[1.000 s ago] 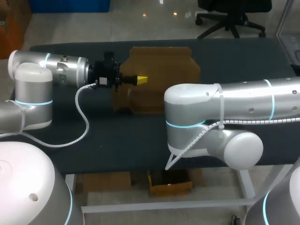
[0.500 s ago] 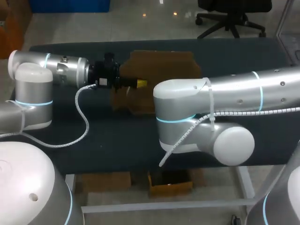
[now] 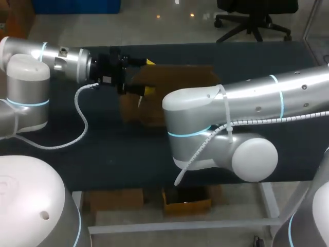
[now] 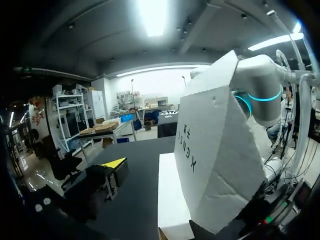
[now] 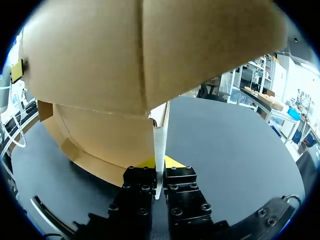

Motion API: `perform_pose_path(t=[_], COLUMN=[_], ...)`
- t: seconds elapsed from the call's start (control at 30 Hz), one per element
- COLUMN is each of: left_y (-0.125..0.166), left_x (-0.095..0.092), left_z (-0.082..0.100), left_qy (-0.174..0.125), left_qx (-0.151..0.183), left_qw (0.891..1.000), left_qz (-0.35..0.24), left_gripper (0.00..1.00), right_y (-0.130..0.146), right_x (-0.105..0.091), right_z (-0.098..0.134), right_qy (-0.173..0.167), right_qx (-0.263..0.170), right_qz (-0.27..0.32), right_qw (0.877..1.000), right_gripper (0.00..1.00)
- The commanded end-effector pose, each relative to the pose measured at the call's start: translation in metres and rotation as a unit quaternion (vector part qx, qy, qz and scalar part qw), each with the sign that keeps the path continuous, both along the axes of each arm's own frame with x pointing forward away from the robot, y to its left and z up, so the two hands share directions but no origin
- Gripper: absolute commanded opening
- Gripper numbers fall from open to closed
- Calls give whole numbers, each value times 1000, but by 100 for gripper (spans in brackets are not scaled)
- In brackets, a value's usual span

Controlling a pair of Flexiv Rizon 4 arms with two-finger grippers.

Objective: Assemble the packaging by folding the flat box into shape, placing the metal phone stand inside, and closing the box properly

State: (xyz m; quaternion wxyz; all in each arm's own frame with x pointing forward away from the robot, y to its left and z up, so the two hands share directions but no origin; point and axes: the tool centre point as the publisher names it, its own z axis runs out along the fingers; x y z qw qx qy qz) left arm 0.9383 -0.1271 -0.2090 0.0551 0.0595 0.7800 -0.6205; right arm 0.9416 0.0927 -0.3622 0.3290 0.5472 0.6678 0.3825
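The brown box (image 3: 177,77) stands half folded in the middle of the dark table (image 3: 103,149). Part of it is hidden behind the big right arm (image 3: 247,118). The right gripper (image 5: 159,172) is pinched tight on one thin wall of the box, with its two yellow tips pressing that wall from both sides. The left gripper (image 3: 148,76) is wide open at the left side of the box and holds nothing. Seen from above, one of its yellow tips is farther back on the table than the other. From the left wrist, the white outside of the box rises just beside one fingertip (image 4: 114,163). The other finger does not show there.

The step in hand looks like folding the box into its shape. To do it well, the right gripper should hold its wall firmly and not tug, so the box does not slide or rip. The left gripper should pick one flap only and push it along its fold line, slowly. The card looks thin, so a hard push could crush it. The box should end up with an open side so the phone stand can go in. The phone stand does not show in any view.
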Motion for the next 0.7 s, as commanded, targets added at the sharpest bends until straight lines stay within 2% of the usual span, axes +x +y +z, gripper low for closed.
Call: perform_pose_path(t=[0.03,0.17,0.37,0.57,0.7], left_y=[13,21,28,34,39], left_x=[-10,-15,-24,-29,-31], left_z=[8,15,24,25,24], left_qy=[-15,-38,-75,-103,-116], left_qx=[11,17,43,46,59], left_qw=[1000,999,996,994,991], left_qz=[3,-1,-9,9,18], left_gripper=[100,100,100,100,100], right_y=[-12,-16,-21,-26,-25], right_x=[-1,0,3,8,15], right_z=[4,5,8,13,17], right_qy=[6,10,15,17,27], right_qx=[14,25,34,49,61], right_qz=[28,50,74,106,156], right_qw=[999,998,997,993,985], right_gripper=[0,0,0,0,0])
